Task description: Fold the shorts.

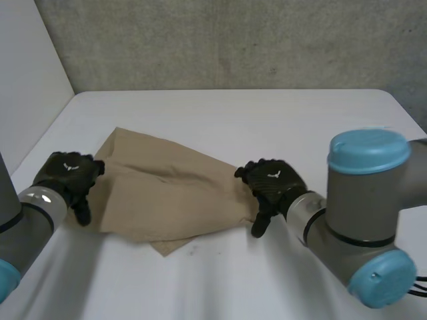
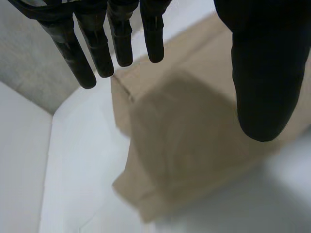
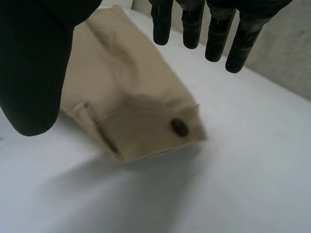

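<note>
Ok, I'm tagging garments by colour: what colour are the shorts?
The shorts are plain tan, with no pattern; the head view shows this best.

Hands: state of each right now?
Left hand: open, fingers straight, holding nothing, beside the shorts.
Right hand: open, fingers straight, holding nothing.

A white table (image 1: 220, 110) meets a grey, mottled concrete wall (image 1: 233, 40) along its far edge, and a plain white panel (image 1: 27, 80) closes its left side. Wall, panel and table join in a corner just past the left hand's fingertips (image 2: 86, 80). The wall also rises beyond the right hand's fingertips (image 3: 234, 64). The light is soft, and shadows on the table are blurred.
</note>
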